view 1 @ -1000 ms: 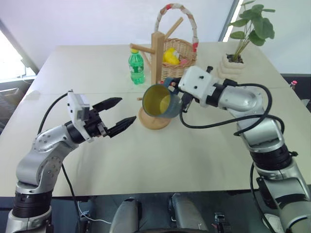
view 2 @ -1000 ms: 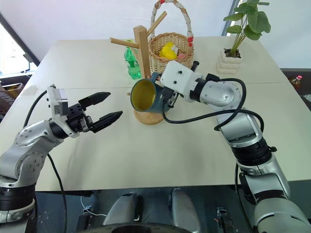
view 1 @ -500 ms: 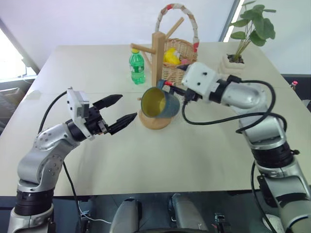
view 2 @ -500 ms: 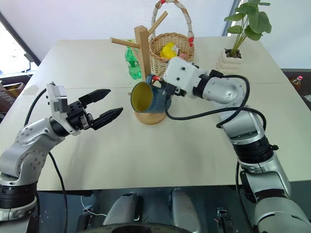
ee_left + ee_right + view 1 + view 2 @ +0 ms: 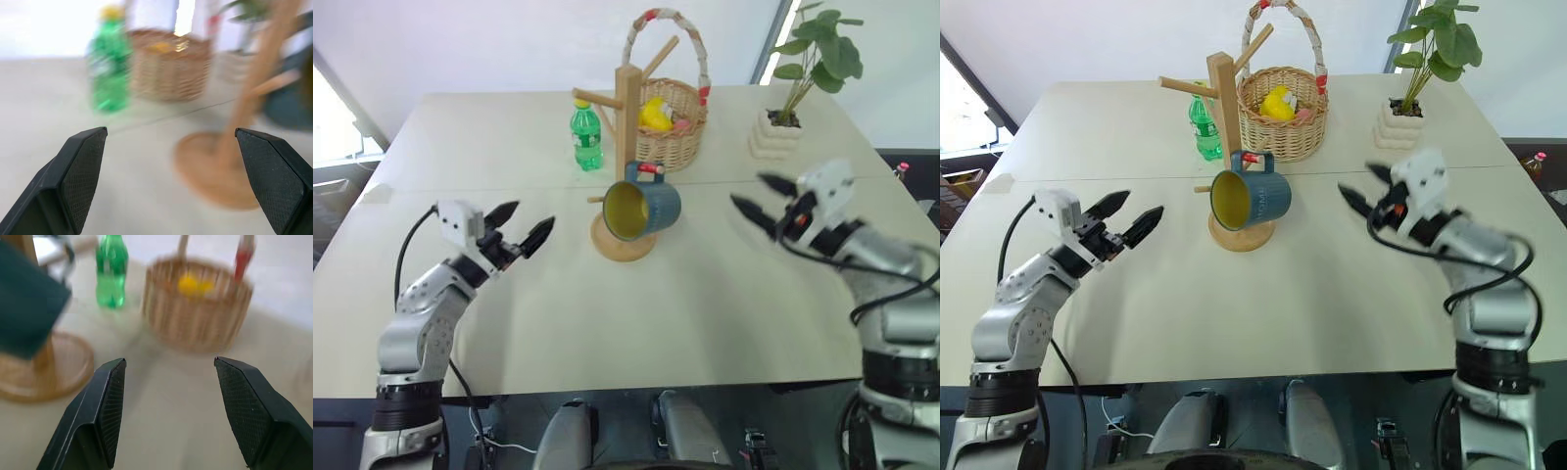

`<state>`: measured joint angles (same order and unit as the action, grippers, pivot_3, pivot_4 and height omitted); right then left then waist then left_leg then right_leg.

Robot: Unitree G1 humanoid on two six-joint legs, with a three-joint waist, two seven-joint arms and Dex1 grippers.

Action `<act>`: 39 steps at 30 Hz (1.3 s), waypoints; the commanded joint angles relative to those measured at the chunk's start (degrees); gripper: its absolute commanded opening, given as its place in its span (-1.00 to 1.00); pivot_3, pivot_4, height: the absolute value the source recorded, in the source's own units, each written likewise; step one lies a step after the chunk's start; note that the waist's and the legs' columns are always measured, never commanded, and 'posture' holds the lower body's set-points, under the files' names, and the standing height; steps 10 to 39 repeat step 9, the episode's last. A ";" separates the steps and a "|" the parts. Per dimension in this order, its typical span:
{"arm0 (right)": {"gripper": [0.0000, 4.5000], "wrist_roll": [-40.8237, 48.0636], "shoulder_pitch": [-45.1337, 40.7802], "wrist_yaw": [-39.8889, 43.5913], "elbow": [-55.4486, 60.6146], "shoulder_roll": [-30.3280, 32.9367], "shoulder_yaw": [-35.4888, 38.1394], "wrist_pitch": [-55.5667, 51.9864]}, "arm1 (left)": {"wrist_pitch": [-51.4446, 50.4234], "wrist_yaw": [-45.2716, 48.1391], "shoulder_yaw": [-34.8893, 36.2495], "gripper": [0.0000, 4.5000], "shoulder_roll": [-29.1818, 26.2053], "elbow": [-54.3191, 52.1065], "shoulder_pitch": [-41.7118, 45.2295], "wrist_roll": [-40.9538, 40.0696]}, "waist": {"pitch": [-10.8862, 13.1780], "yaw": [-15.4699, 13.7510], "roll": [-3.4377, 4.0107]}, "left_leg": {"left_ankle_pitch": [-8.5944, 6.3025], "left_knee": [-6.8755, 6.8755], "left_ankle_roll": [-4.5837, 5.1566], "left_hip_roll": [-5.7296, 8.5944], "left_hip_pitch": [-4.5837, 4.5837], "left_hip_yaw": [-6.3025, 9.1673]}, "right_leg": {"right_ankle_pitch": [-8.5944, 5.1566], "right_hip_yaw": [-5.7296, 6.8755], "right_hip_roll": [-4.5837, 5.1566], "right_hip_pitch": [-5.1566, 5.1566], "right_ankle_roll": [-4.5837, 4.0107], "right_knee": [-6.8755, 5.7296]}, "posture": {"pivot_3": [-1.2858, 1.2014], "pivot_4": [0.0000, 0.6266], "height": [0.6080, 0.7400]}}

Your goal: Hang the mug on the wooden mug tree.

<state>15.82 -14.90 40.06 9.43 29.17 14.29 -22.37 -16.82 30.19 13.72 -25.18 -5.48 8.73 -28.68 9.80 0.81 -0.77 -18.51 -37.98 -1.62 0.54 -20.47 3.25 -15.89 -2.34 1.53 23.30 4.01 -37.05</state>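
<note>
Mug is hanging by its loop handle on a low peg of the wooden mug tree, its body clear of the table and just above the tree's round base. You are looking at a glazed ceramic piece, so judge it as stiff, fairly heavy for its size, slick on the wall and liable to chip if it slips off the peg. If you are taking hold again, the rim wall or the handle is offering the surest bite. Its long axis is lying roughly level, with the yellow-green mouth facing toward the robot and slightly to its left. Left gripper is hovering with fingers spread wide and empty; right gripper is likewise standing open, holding nothing, well apart from the mug.
</note>
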 commanded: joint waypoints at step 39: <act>0.31 0.39 1.54 -4.47 -11.93 -5.14 1.15 15.89 | 4.82 -3.83 2.47 1.00 2.31 -0.56 -4.47 3.67 | -0.01 -0.12 -0.01 | 0.00 -0.01 -0.01 0.01 0.04 0.01 | 0.00 0.01 0.02 -0.07 0.00 0.00 | 0.03 -0.52 1.00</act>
